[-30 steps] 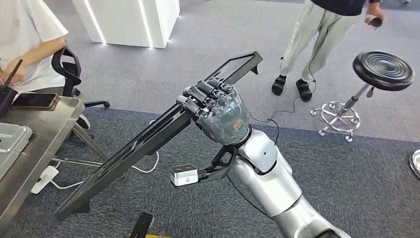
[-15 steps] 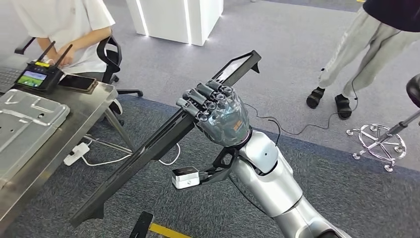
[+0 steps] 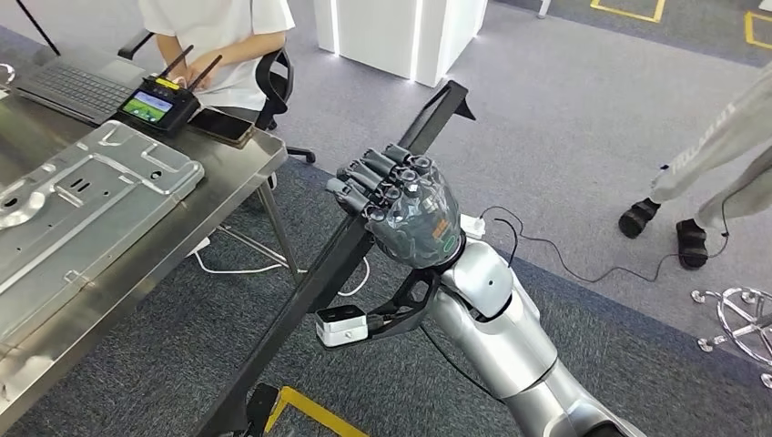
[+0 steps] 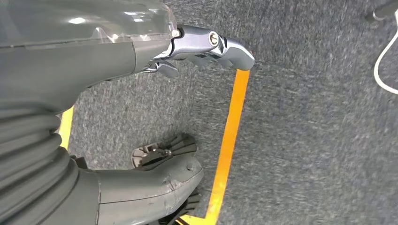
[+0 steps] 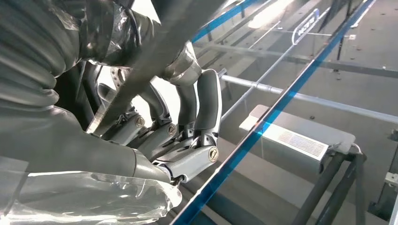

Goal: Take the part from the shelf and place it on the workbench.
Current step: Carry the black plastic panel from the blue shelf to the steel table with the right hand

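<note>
My right hand (image 3: pixel 401 205) is raised in the middle of the head view and grips a long black frame-like part (image 3: pixel 319 273). The part runs steeply from the floor side near my body up past the hand to its far end (image 3: pixel 448 98). In the right wrist view the dark bar of the part (image 5: pixel 159 56) crosses the curled fingers (image 5: pixel 187 140). The steel workbench (image 3: pixel 137 264) stands to the left of the part, apart from it. My left hand (image 4: pixel 117 51) hangs over grey carpet with its fingers apart and nothing in it.
On the workbench lie a stamped metal panel (image 3: pixel 82 209), a controller with antennas (image 3: pixel 157 102), a phone (image 3: pixel 223 126) and a keyboard (image 3: pixel 77 89). A person (image 3: pixel 218 27) sits behind it. Another person's legs (image 3: pixel 719 173) and a stool base (image 3: pixel 742 319) are at the right. Yellow tape (image 3: pixel 300 410) marks the floor.
The camera has turned left, so the workbench has come further into the picture and the standing person has slid right. The right hand still holds the part, which now looks steeper.
</note>
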Motion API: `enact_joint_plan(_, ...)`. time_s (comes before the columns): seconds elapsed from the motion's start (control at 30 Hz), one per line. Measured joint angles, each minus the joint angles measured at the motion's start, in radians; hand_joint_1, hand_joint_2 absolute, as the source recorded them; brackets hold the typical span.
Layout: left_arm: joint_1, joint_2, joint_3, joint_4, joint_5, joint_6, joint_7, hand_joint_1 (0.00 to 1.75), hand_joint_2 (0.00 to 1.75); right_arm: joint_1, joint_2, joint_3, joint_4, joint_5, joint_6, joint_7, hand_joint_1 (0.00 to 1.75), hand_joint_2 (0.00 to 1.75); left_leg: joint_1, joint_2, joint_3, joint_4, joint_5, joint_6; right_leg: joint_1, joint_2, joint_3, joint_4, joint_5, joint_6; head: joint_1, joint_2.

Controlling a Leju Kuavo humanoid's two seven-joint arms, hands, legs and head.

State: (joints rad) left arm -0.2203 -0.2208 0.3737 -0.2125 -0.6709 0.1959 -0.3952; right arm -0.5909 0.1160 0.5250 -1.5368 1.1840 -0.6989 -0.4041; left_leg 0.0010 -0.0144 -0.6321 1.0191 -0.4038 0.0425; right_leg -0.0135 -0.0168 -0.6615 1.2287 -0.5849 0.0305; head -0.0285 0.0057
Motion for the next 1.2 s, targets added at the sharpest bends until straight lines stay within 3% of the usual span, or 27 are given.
enact_joint_plan(0.03, -0.001, 0.000, 0.001, 0.000, 0.000, 0.000, 0.000, 0.00, 1.75, 0.001, -0.001, 0.000, 0.000, 0.000, 0.000, 0.001, 1.75, 1.75, -0.001, -0.013, 0.001, 0.001, -0.001, 0.003, 0.000, 0.009, -0.037, 0.060, -0.017, 0.000, 0.000, 0.000)
enact_joint_plan(0.07, -0.001, 0.000, 0.001, 0.000, -0.001, 0.000, 0.000, 0.00, 1.75, 0.003, -0.002, 0.000, 0.000, 0.000, 0.000, 0.002, 1.75, 1.75, -0.003, -0.027, 0.002, 0.001, -0.001, 0.004, 0.001, 0.013, -0.060, 0.091, -0.016, -0.001, 0.000, 0.000)
enact_joint_plan(0.1, -0.001, 0.000, 0.002, 0.000, -0.001, 0.000, 0.000, 0.00, 1.75, 0.003, -0.004, 0.000, 0.000, 0.000, 0.000, 0.003, 1.75, 1.75, -0.004, -0.043, 0.004, 0.002, -0.003, 0.004, 0.001, 0.016, -0.064, 0.080, 0.009, -0.003, 0.000, 0.000)
enact_joint_plan(0.13, 0.000, 0.000, 0.002, 0.000, -0.001, 0.000, 0.000, 0.00, 1.75, 0.003, -0.004, 0.000, 0.000, 0.000, 0.000, 0.004, 1.75, 1.75, -0.004, -0.058, 0.006, 0.004, -0.004, 0.003, 0.001, 0.021, -0.049, 0.033, 0.048, -0.006, 0.000, 0.000)
enact_joint_plan(0.2, -0.001, -0.002, 0.002, 0.000, -0.002, 0.000, 0.000, 0.00, 1.75, 0.000, -0.006, 0.000, 0.000, -0.001, 0.000, 0.006, 1.75, 1.75, -0.004, -0.086, 0.008, 0.008, -0.009, -0.002, -0.001, 0.061, 0.004, -0.103, 0.124, -0.014, 0.000, 0.000)
enact_joint_plan(0.27, -0.001, -0.003, 0.002, 0.000, -0.005, 0.000, 0.000, 0.00, 1.75, -0.003, -0.007, 0.000, 0.000, -0.002, 0.000, 0.008, 1.75, 1.75, -0.001, -0.109, 0.003, 0.012, -0.010, -0.010, -0.002, 0.093, 0.035, -0.178, 0.143, -0.019, 0.000, 0.000)
enact_joint_plan(0.33, 0.000, -0.003, 0.003, 0.000, -0.009, 0.000, 0.002, 0.00, 1.75, -0.005, -0.007, 0.000, 0.000, -0.002, 0.000, 0.011, 1.75, 1.75, 0.003, -0.128, -0.002, 0.009, -0.008, -0.021, -0.002, 0.081, 0.044, -0.191, 0.140, -0.022, 0.000, 0.000)
enact_joint_plan(0.37, 0.003, -0.003, 0.003, 0.000, -0.010, 0.000, 0.002, 0.00, 1.75, -0.007, -0.006, 0.000, 0.000, -0.002, 0.000, 0.013, 1.75, 1.75, 0.002, -0.119, -0.004, 0.011, -0.011, -0.027, -0.003, 0.069, 0.049, -0.197, 0.141, -0.026, 0.000, 0.000)
enact_joint_plan(0.43, 0.004, -0.002, 0.003, 0.000, -0.011, -0.003, 0.002, 0.00, 1.75, -0.010, -0.006, 0.000, -0.001, -0.002, 0.000, 0.015, 1.75, 1.75, -0.002, -0.065, -0.026, 0.060, -0.040, -0.035, -0.006, 0.043, 0.062, -0.211, 0.144, -0.037, 0.000, 0.000)
enact_joint_plan(0.47, 0.003, -0.002, 0.003, 0.000, -0.012, -0.004, 0.002, 0.00, 1.75, -0.011, -0.006, 0.000, -0.001, -0.002, 0.000, 0.016, 1.75, 1.75, -0.001, -0.031, -0.051, 0.114, -0.067, -0.038, -0.004, 0.028, 0.066, -0.215, 0.143, -0.041, -0.001, 0.000)
enact_joint_plan(0.5, 0.001, -0.002, 0.003, 0.000, -0.011, -0.007, 0.001, 0.00, 1.75, -0.011, -0.006, 0.000, -0.001, -0.002, 0.000, 0.017, 1.75, 1.75, 0.001, -0.011, -0.086, 0.181, -0.095, -0.042, -0.003, 0.014, 0.069, -0.216, 0.141, -0.044, -0.001, 0.000)
enact_joint_plan(0.57, 0.001, -0.002, 0.004, 0.000, -0.006, -0.014, 0.000, 0.00, 1.75, -0.008, -0.007, 0.000, -0.001, -0.002, 0.000, 0.017, 1.75, 1.75, 0.009, 0.003, -0.141, 0.277, -0.120, -0.050, -0.002, -0.017, 0.071, -0.215, 0.136, -0.044, -0.002, 0.000)
enact_joint_plan(0.6, 0.003, -0.001, 0.005, 0.000, -0.002, -0.017, -0.001, 0.00, 1.75, -0.007, -0.007, 0.000, -0.001, -0.002, 0.000, 0.017, 1.75, 1.75, 0.013, 0.007, -0.144, 0.276, -0.106, -0.054, -0.003, -0.031, 0.073, -0.214, 0.133, -0.042, -0.002, 0.000)
enact_joint_plan(0.63, 0.004, 0.000, 0.007, 0.000, 0.002, -0.020, -0.002, 0.00, 1.75, -0.007, -0.007, 0.000, -0.001, -0.002, 0.000, 0.017, 1.75, 1.75, 0.017, 0.015, -0.124, 0.233, -0.075, -0.057, -0.004, -0.045, 0.075, -0.213, 0.129, -0.039, -0.002, 0.000)
enact_joint_plan(0.67, 0.005, 0.000, 0.009, 0.000, 0.006, -0.021, -0.004, 0.00, 1.75, -0.007, -0.007, 0.000, -0.001, -0.002, 0.000, 0.017, 1.75, 1.75, 0.019, 0.032, -0.089, 0.162, -0.040, -0.060, -0.004, -0.057, 0.079, -0.210, 0.124, -0.035, -0.002, 0.000)
enact_joint_plan(0.73, 0.004, 0.000, 0.011, 0.000, 0.007, -0.018, -0.007, 0.00, 1.75, -0.007, -0.007, 0.000, -0.001, -0.001, 0.000, 0.017, 1.75, 1.75, 0.014, 0.074, -0.029, 0.046, -0.001, -0.056, 0.001, -0.077, 0.084, -0.204, 0.113, -0.024, -0.001, 0.000)
enact_joint_plan(0.77, 0.003, 0.000, 0.012, 0.000, 0.006, -0.014, -0.008, 0.00, 1.75, -0.007, -0.007, 0.000, -0.001, 0.000, 0.000, 0.017, 1.75, 1.75, 0.011, 0.084, -0.017, 0.021, 0.001, -0.050, 0.005, -0.085, 0.086, -0.202, 0.108, -0.018, -0.001, 0.000)
enact_joint_plan(0.83, 0.003, 0.000, 0.012, 0.000, 0.003, -0.003, -0.009, 0.00, 1.75, -0.007, -0.007, 0.000, -0.002, 0.001, 0.000, 0.017, 1.75, 1.75, 0.008, 0.067, -0.017, 0.017, -0.004, -0.033, 0.008, -0.104, 0.093, -0.204, 0.102, -0.009, 0.001, 0.000)
enact_joint_plan(0.87, 0.004, 0.000, 0.013, 0.000, 0.002, 0.002, -0.009, 0.00, 1.75, -0.007, -0.007, 0.000, -0.002, 0.001, 0.000, 0.017, 1.75, 1.75, 0.008, 0.055, -0.015, 0.015, -0.004, -0.026, 0.005, -0.102, 0.096, -0.202, 0.097, -0.003, 0.001, 0.000)
enact_joint_plan(0.93, 0.003, 0.000, 0.015, 0.000, 0.004, 0.007, -0.011, 0.00, 1.75, -0.008, -0.007, 0.000, -0.005, 0.002, 0.000, 0.016, 1.75, 1.75, 0.010, 0.032, -0.011, 0.011, -0.003, -0.012, -0.002, -0.061, 0.080, -0.156, 0.065, 0.005, 0.001, 0.000)
enact_joint_plan(1.0, -0.001, 0.000, 0.018, 0.000, 0.005, 0.010, -0.012, 0.00, 1.75, -0.006, -0.010, -0.002, -0.008, 0.002, 0.000, 0.016, 1.75, 1.75, 0.009, 0.008, -0.009, 0.010, -0.003, -0.003, -0.003, -0.007, 0.019, -0.034, 0.007, 0.005, 0.001, 0.000)
enact_joint_plan(1.07, -0.002, 0.000, 0.020, 0.000, 0.005, 0.012, -0.012, 0.00, 1.75, -0.001, -0.014, -0.003, -0.008, 0.002, 0.000, 0.016, 1.75, 1.75, 0.004, -0.021, -0.008, 0.011, -0.003, 0.001, 0.001, 0.010, -0.050, 0.076, -0.022, 0.000, 0.001, 0.000)
enact_joint_plan(1.1, -0.001, 0.000, 0.021, 0.000, 0.005, 0.014, -0.013, 0.00, 1.75, 0.000, -0.015, -0.003, -0.008, 0.002, 0.000, 0.016, 1.75, 1.75, 0.001, -0.036, -0.006, 0.011, -0.004, 0.002, 0.002, 0.013, -0.063, 0.084, -0.007, -0.005, 0.001, 0.000)
enact_joint_plan(1.13, 0.000, -0.001, 0.022, 0.000, 0.005, 0.016, -0.013, 0.00, 1.75, 0.001, -0.016, -0.003, -0.008, 0.003, 0.000, 0.016, 1.75, 1.75, -0.001, -0.052, -0.004, 0.011, -0.004, 0.003, 0.003, 0.018, -0.057, 0.053, 0.028, -0.011, 0.001, 0.000)
enact_joint_plan(1.2, 0.001, -0.004, 0.023, 0.000, 0.005, 0.021, -0.015, 0.00, 1.75, -0.001, -0.017, -0.003, -0.008, 0.004, 0.000, 0.017, 1.75, 1.75, -0.003, -0.081, 0.000, 0.012, -0.006, 0.002, 0.006, 0.054, -0.008, -0.080, 0.109, -0.027, 0.001, 0.000)
